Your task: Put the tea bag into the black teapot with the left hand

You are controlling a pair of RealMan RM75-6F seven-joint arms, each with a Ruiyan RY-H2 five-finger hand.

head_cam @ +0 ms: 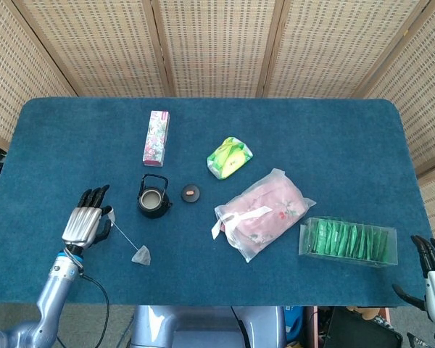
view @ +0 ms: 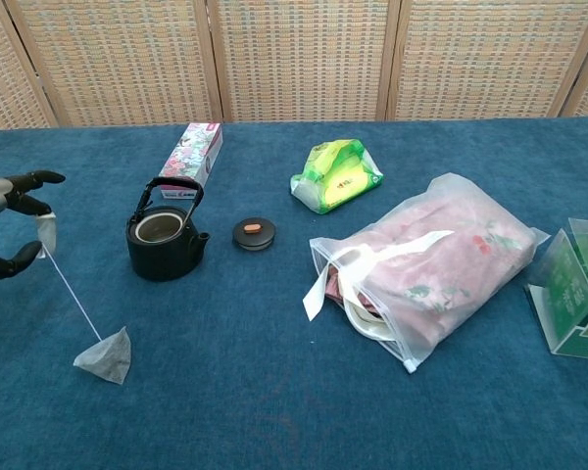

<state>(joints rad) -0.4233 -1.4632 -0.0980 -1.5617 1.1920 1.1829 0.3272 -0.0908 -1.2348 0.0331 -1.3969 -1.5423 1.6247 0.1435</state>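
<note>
My left hand (head_cam: 83,222) (view: 8,223) hovers left of the black teapot (head_cam: 153,198) (view: 165,235), pinching the paper tag of the tea bag (head_cam: 141,255) (view: 105,355). The string runs taut down to the grey pyramid bag, which still touches the blue cloth below and to the right of the hand. The teapot stands open, handle up, and its lid (head_cam: 191,193) (view: 254,233) lies just to its right. My right hand (head_cam: 431,270) shows at the lower right corner, off the table, fingers apart and holding nothing.
A floral box (head_cam: 156,138) lies behind the teapot. A green packet (head_cam: 229,157), a clear bag of pink cloth (head_cam: 262,213) and a clear box of green sachets (head_cam: 348,241) fill the table's middle and right. A woven screen stands behind.
</note>
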